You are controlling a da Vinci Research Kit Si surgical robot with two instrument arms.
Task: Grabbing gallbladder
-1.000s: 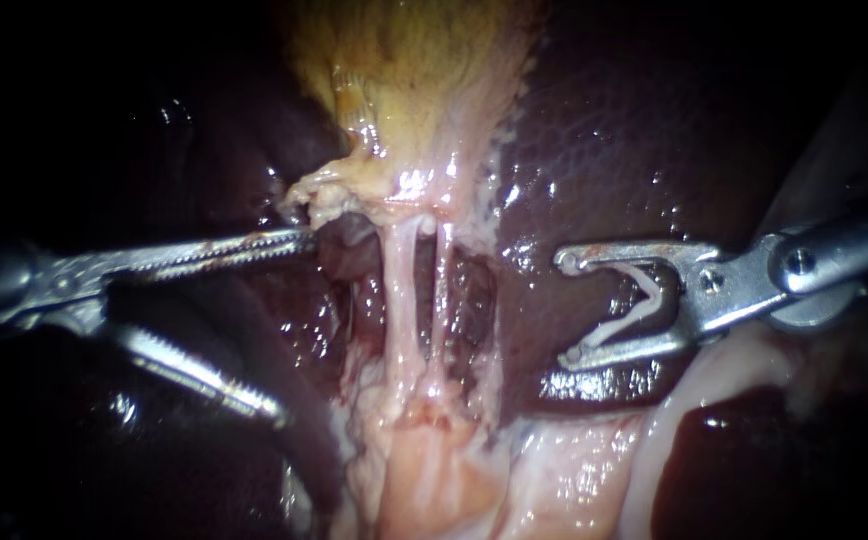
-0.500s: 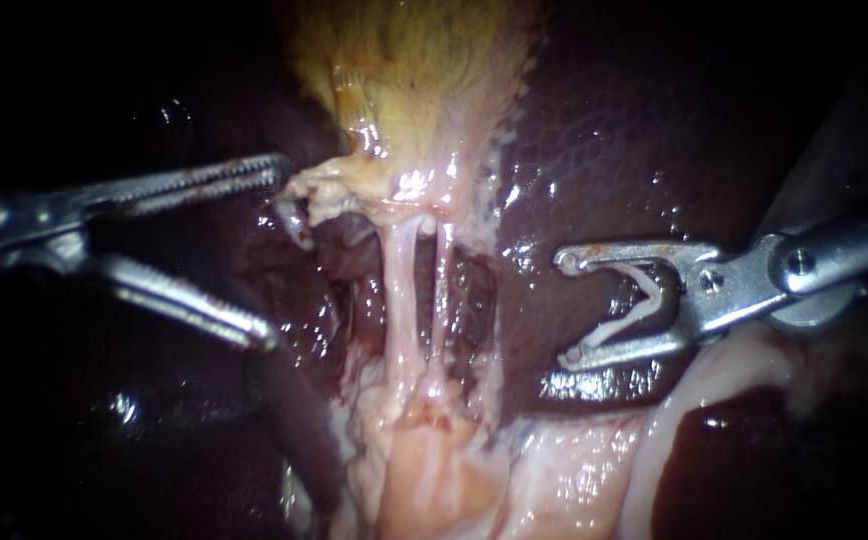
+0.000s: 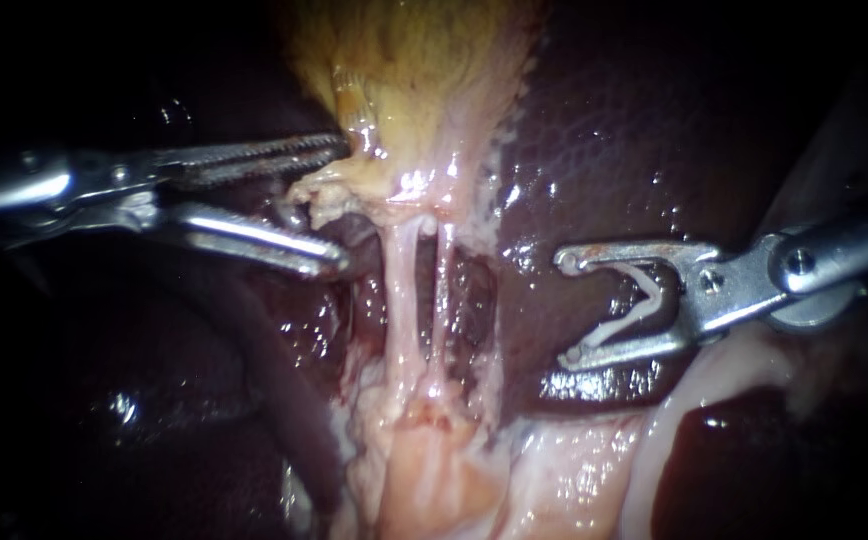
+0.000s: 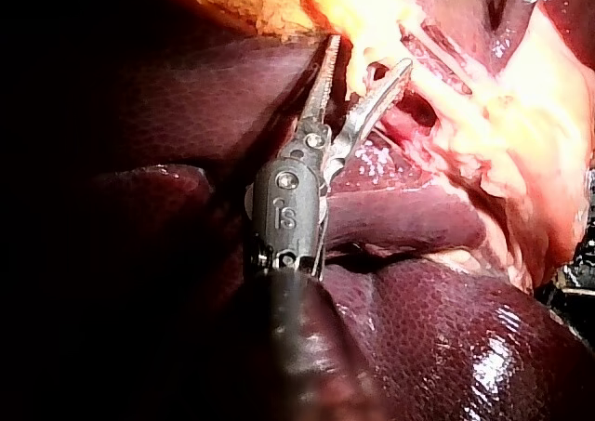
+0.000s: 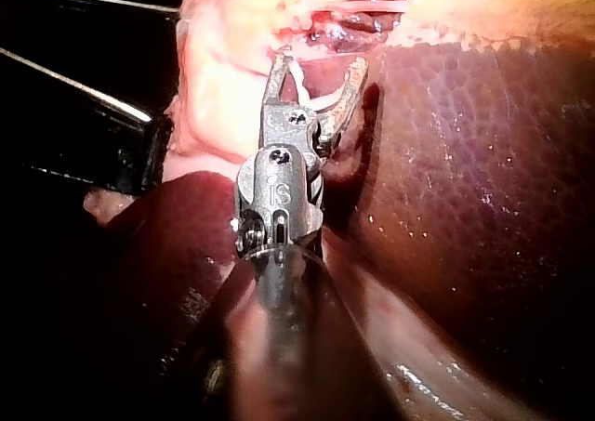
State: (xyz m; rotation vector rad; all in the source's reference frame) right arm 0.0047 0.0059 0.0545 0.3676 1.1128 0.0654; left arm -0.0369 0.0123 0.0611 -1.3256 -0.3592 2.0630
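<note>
The yellowish gallbladder (image 3: pixel 414 80) hangs at the top centre, with a ragged pale fringe (image 3: pixel 309 195) at its lower left edge. My left instrument (image 3: pixel 342 205) stands open, its toothed jaws above and below that fringe without closing on it. In the left wrist view, the left instrument (image 4: pixel 370 54) shows the same gap, with yellow tissue (image 4: pixel 358 17) just ahead of it. Two thin pale tubes (image 3: pixel 406 290) run down from the gallbladder. My right instrument (image 3: pixel 568 308) rests over the liver to the right, its jaws wide apart and holding a white clip (image 3: pixel 639 300), also visible in the right wrist view (image 5: pixel 307 91).
Dark red liver (image 3: pixel 634 130) lies on both sides of the gallbladder. Pale pink tissue (image 3: pixel 434 470) spreads below the tubes. A dark smooth fold (image 3: pixel 294 400) runs down beneath my left instrument. The right instrument (image 5: pixel 319 63) points toward the pale tissue.
My left instrument has risen and advanced to the right, and its jaws have narrowed around the gallbladder's lower fringe. The right instrument and its clip have not moved.
</note>
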